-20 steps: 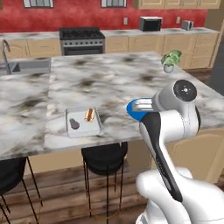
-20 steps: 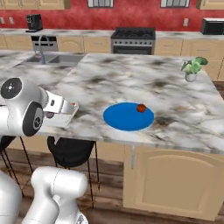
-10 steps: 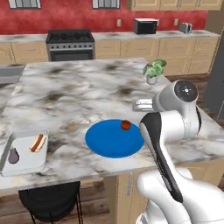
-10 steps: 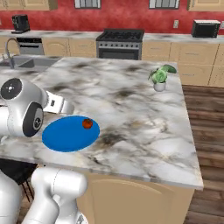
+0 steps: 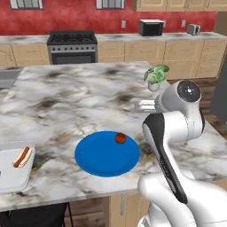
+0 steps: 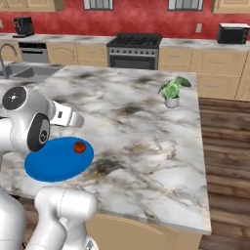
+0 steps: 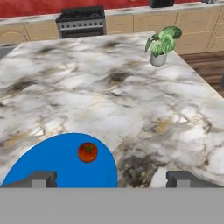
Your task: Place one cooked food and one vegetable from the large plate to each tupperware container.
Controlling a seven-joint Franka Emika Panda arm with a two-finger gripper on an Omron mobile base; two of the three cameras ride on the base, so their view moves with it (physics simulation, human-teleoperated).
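- Large plate (image 5: 104, 157) – big blue disc, flat on the marble counter (image 5: 75, 99) nr its front edge, just left of the arm (image 5: 175, 133) in the left base view.
- Tomato (image 5: 120, 138) sits on the plate, toward its far right rim; red w/ green stem, clear in the hand view (image 7: 87, 152). Nothing else seen on the plate.
- Tupperware container (image 5: 13, 170) – light grey tray at the counter's front left corner, well apart from the plate, partly cut off by the frame edge.
- Hot dog (image 5: 22, 157) lies inside that tray, nr its far right corner.
- Gripper (image 7: 111, 178) hovers above the counter, over the plate's right edge; fingers (image 7: 41, 178) spread wide, nothing btwn them.
- Tomato is ahead of the tips, slightly left of centre, not touched.
- Potted plant (image 6: 171, 91) stands on the counter's far right side, well apart from the plate.
- Stove (image 5: 72, 44) against the red back wall; microwave (image 5: 151, 27) on the rear counter to its right.
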